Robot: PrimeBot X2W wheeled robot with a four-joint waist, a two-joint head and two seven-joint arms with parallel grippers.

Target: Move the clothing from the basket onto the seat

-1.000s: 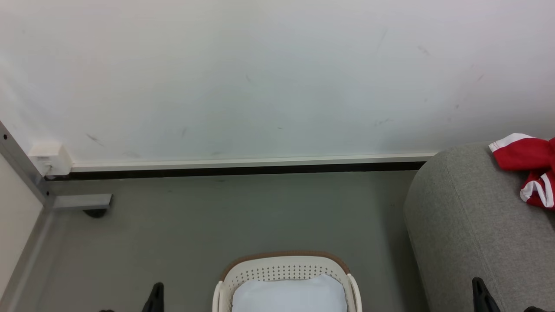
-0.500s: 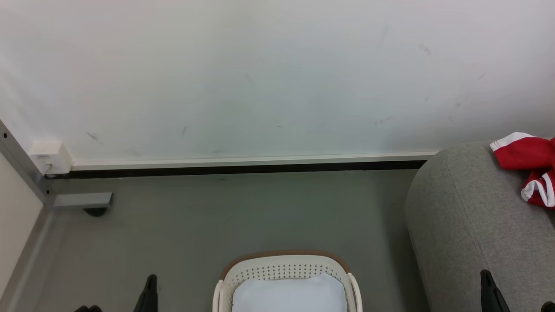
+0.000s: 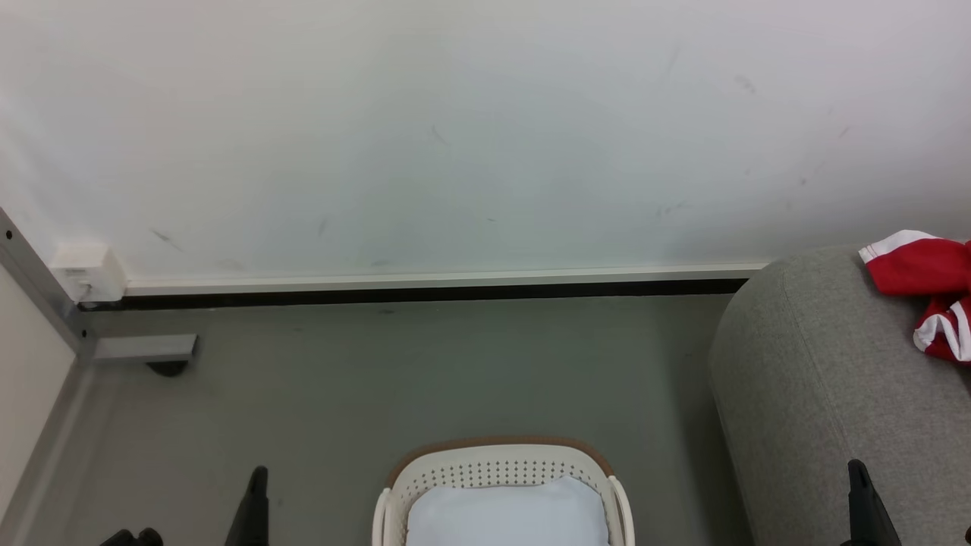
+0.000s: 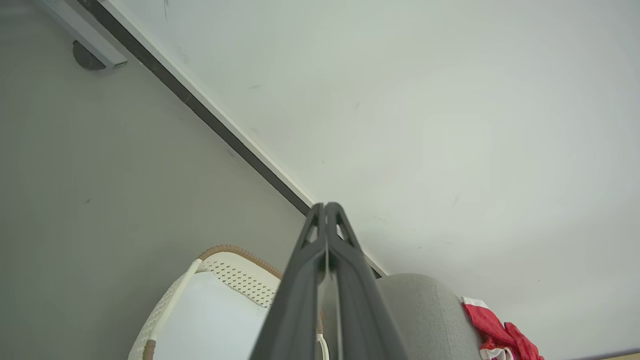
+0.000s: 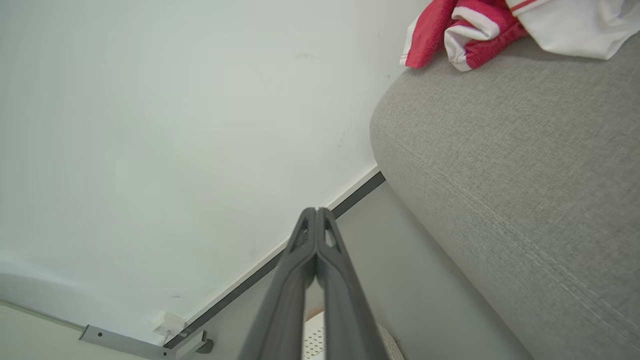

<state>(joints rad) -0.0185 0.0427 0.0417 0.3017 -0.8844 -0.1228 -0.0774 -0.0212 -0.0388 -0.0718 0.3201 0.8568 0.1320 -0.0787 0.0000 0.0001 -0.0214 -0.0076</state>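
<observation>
Both the left gripper point(image 4: 325, 206) and right gripper point(image 5: 316, 210) are pinched shut — empty. The clothing point(image 3: 919, 267) lies on the seat point(image 3: 819, 394), at three o'clock.

The clothing point(image 3: 916, 267) runs off the right edge; perhaps half the basket point(image 3: 493, 472) is cropped below.

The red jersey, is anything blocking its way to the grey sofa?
Nothing visible does. The red jersey already lies on the grey sofa, and the basket holds a pale pad.
</observation>
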